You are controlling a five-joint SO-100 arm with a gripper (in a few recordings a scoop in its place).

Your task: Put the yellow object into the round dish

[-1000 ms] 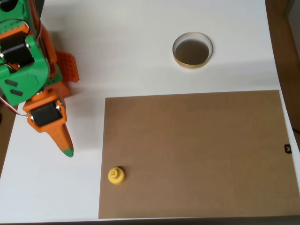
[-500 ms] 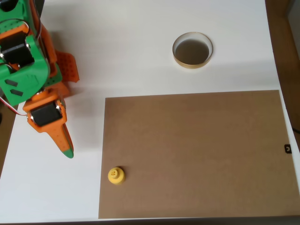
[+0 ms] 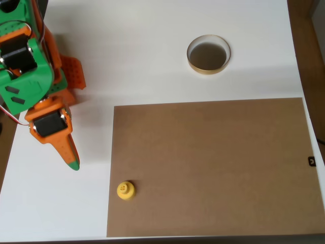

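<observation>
Yellow plastic knobbed piece (image 3: 125,190) sits at the near-left edge of a brown cardboard sheet (image 3: 213,162). My orange-and-green gripper (image 3: 71,157) hangs left, jaws together, empty — no grasp begun. The tan-rimmed round dish (image 3: 208,54) waits far right, well apart.

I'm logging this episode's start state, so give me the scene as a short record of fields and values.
view: overhead
surface: white table with a brown board on it
yellow object: upright at the board's left edge, near its lower corner
round dish: on the white table above the board, nothing inside
gripper: at picture left, fingers together, apart from the yellow object
task state: yellow object not yet grasped
</observation>
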